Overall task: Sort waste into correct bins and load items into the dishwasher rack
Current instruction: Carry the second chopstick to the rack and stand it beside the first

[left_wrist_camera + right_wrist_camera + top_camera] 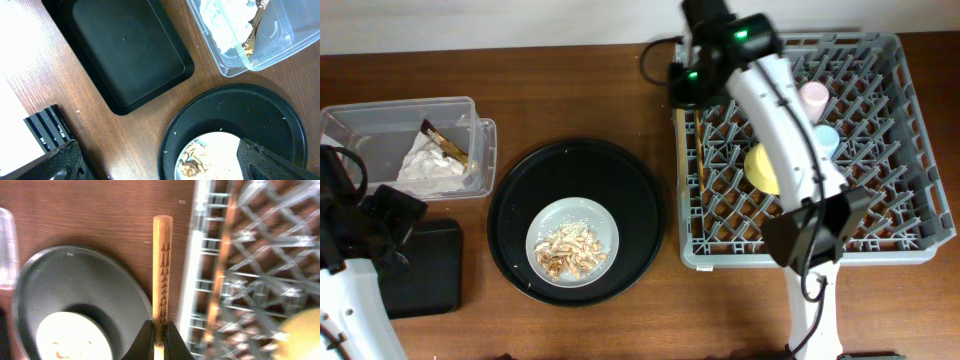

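My right gripper [683, 92] [159, 327] is shut on a wooden chopstick [162, 270], held over the table just left of the grey dishwasher rack [890, 60] [200, 245]. A second chopstick [220, 280] lies blurred in the rack's left side. The pink cup [813, 97], light-blue cup [827, 139] and yellow bowl [760, 168] [300, 335] sit in the rack. The pale plate [605, 222] [225, 142] holds beige scraps [570, 250] [195, 160]. My left gripper [390, 225] [160, 165] is open and empty. The clear tub [470, 105] [280, 35] holds the napkin [430, 165] [225, 20] and wrapper [448, 145] [252, 25].
The plate rests on a large round black tray [510, 215] [260, 110] [85, 275] at the table's middle. A shallow black rectangular tray [425, 270] [125, 55] lies at front left, below the tub. My right arm reaches across the rack.
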Tool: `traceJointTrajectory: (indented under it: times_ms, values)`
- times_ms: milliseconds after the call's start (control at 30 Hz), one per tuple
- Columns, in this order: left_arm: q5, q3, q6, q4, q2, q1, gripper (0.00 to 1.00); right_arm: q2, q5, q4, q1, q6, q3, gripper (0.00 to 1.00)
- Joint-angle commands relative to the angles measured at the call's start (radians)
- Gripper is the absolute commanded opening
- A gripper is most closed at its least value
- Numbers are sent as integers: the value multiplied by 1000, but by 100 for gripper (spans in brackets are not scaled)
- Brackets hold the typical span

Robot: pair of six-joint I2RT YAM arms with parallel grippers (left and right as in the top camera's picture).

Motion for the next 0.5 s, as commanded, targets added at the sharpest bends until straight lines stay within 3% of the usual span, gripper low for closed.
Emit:
traceJointTrajectory:
  times_ms: [0,133,267,300,333,367,400,467]
  values:
    - [-7,4,-10,-2,-2,3,99,20,-6,5,-94,-117,-37,4]
    - [-7,4,-10,-2,-2,3,99,27,-52,146,-117,-117,-172,5]
    - [-7,4,-10,-2,-2,3,99,31,-141,177,-117,-116,-180,6]
    - [-7,4,-10,-2,-2,3,99,32,-137,182,-116,-116,-186,11]
    - [-7,4,-10,-2,-2,3,99,32,-136,185,-116,-116,-191,35]
    - [-7,4,-10,-2,-2,3,99,32,-137,185,-116,-115,-191,50]
    - [-7,4,-10,-2,-2,3,99,32,-137,172,-116,-105,-191,61]
    - [-7,4,-10,-2,-2,3,99,29,-136,128,-120,-105,-180,72]
